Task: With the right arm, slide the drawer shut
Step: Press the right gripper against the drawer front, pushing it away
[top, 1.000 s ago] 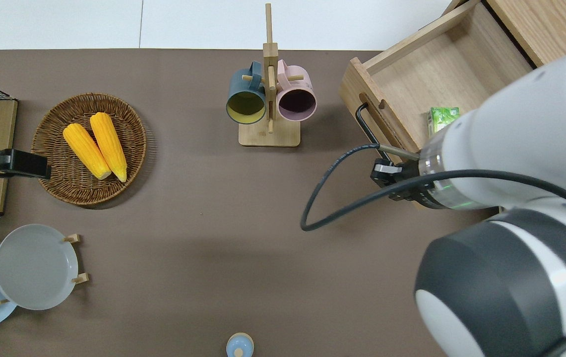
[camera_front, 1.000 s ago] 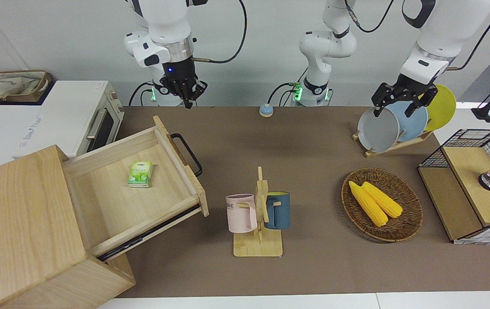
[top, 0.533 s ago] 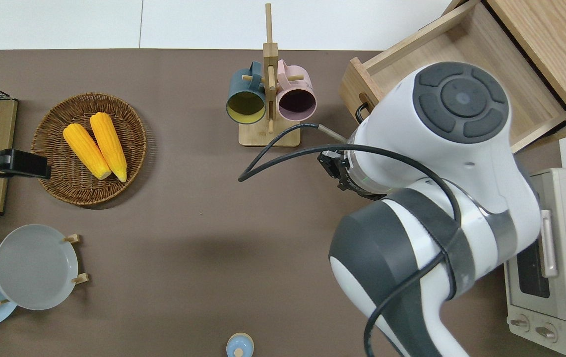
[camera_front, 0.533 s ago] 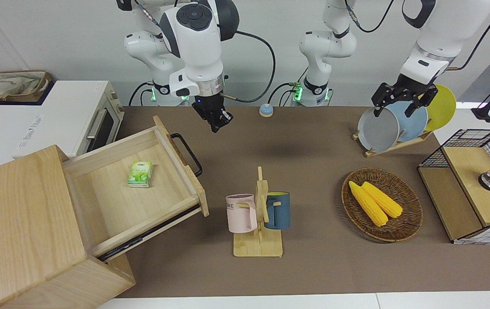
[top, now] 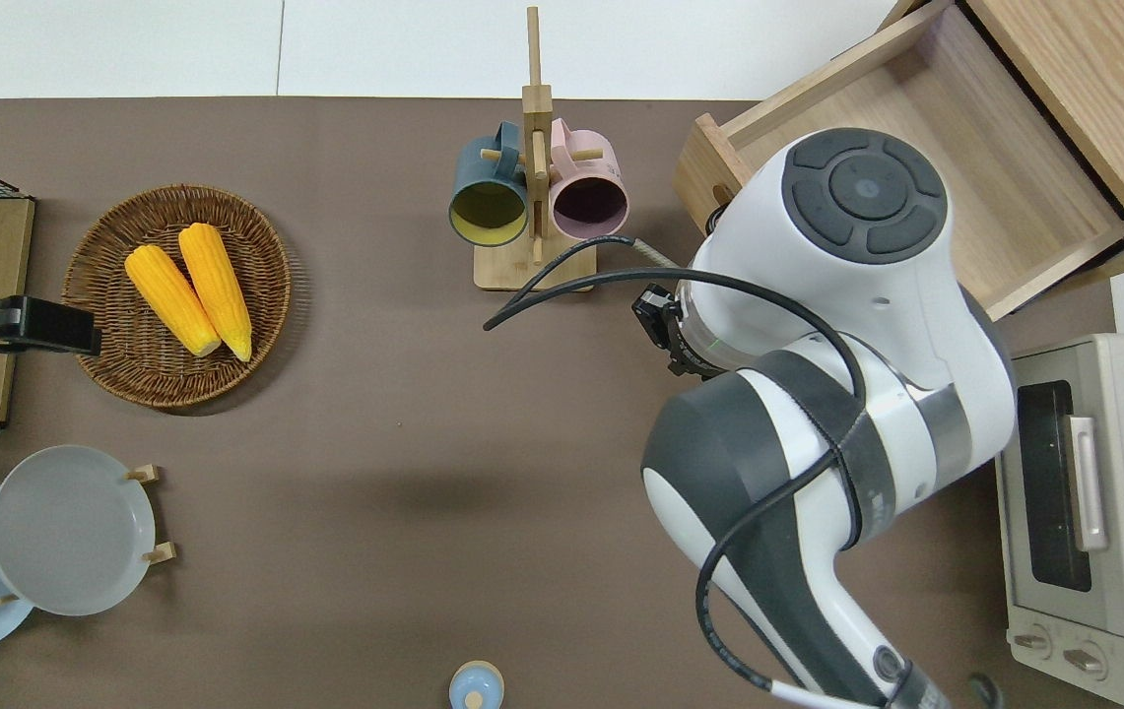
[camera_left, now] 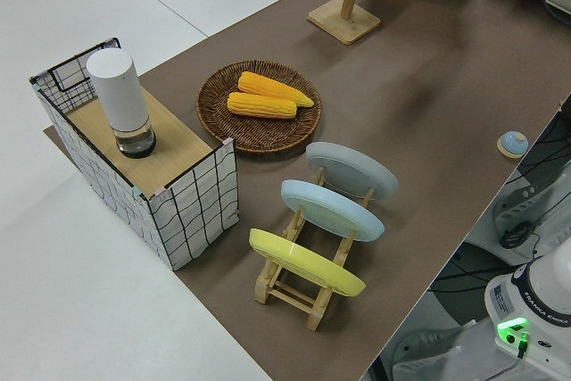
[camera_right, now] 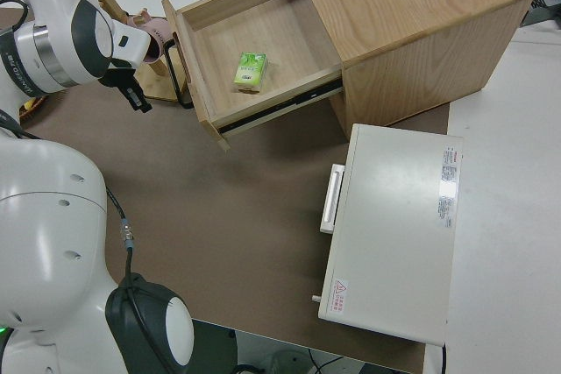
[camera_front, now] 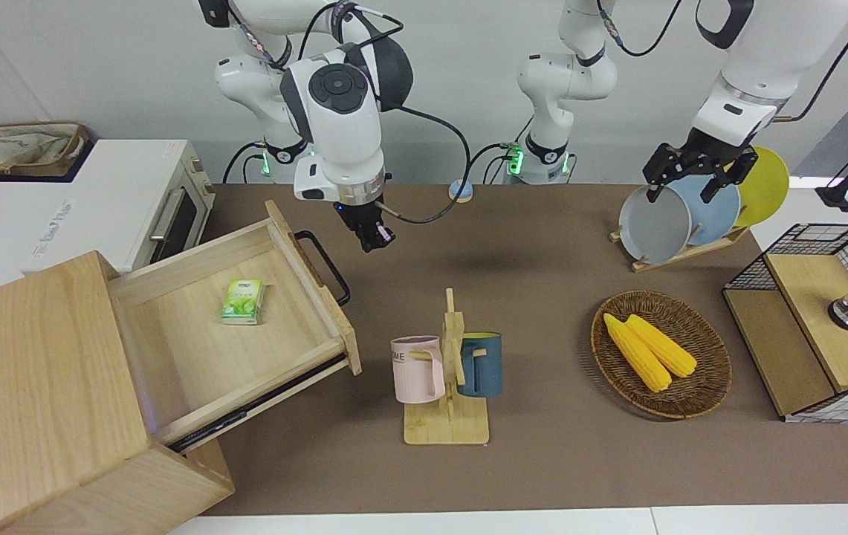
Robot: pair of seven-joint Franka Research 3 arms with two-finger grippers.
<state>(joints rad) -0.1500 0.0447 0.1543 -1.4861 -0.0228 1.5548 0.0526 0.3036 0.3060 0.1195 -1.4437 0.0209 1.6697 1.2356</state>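
Observation:
The light-wood drawer (camera_front: 230, 327) stands pulled far out of the pale cabinet (camera_front: 30, 386). Its black loop handle (camera_front: 325, 266) faces the middle of the table. A green packet (camera_front: 243, 301) lies inside it, also seen in the right side view (camera_right: 250, 70). My right gripper (camera_front: 373, 241) hangs in the air, pointing down over the brown mat just off the handle, not touching it. In the overhead view the right arm (top: 847, 295) covers the gripper and most of the drawer front (top: 704, 172). The left arm is parked.
A mug rack (camera_front: 447, 371) with a pink and a blue mug stands near the drawer's front corner. A white oven (camera_front: 134, 200) sits beside the cabinet. A corn basket (camera_front: 660, 353), a plate rack (camera_front: 680, 215) and a wire-mesh box (camera_front: 817, 319) are toward the left arm's end.
The right arm swung out from near the robots toward the middle of the table, turned its wrist and dropped lower beside the handle. The drawer has not moved.

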